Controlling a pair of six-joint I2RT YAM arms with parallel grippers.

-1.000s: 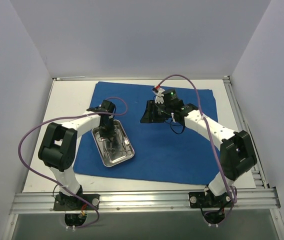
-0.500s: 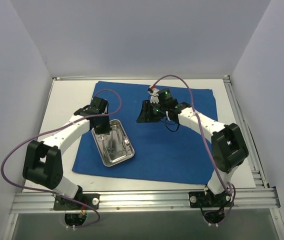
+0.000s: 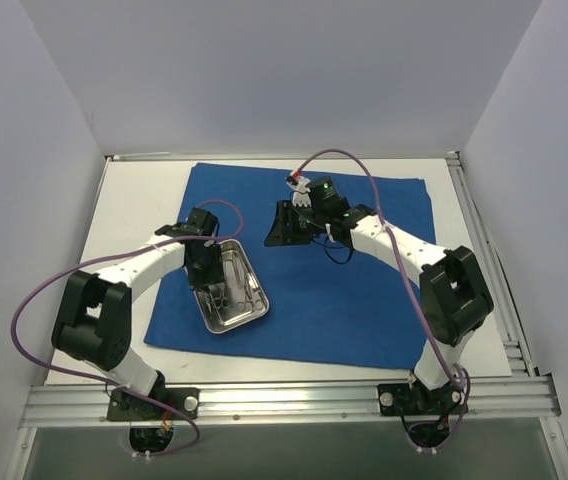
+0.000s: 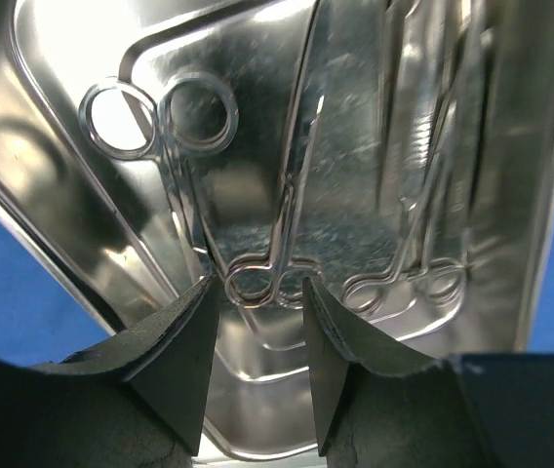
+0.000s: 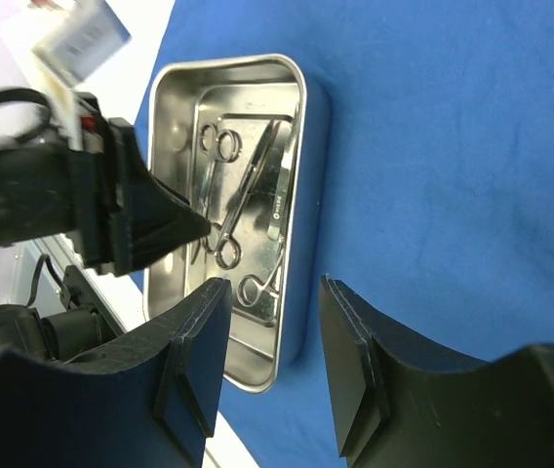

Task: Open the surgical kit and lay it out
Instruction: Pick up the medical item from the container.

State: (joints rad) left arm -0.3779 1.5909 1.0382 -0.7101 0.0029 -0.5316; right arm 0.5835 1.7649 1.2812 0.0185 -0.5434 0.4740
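The royal-blue cloth [image 3: 364, 290] lies spread flat on the table. The shiny steel tray [image 3: 249, 315] sits on its left part, with a few scissor-like instruments [image 3: 226, 292] inside. My left gripper [image 3: 208, 272] is open and low over the tray's far left part. In the left wrist view the left gripper [image 4: 260, 292] frames the ring handles of one instrument [image 4: 265, 276] without touching; other instruments [image 4: 155, 115] lie beside. My right gripper [image 3: 276, 230] is open and empty above the cloth, right of the tray. The right wrist view shows the right gripper [image 5: 275, 292], the tray [image 5: 314, 146] and the instruments [image 5: 233, 195].
White table surface [image 3: 134, 200] shows left of and behind the cloth. A metal rail [image 3: 284, 400] runs along the near edge. Grey walls enclose the table on three sides. Purple cables loop from both arms.
My left arm swung outward and back, and its gripper now sits lower over the tray's instruments. My right gripper has drifted left toward the tray, still open.
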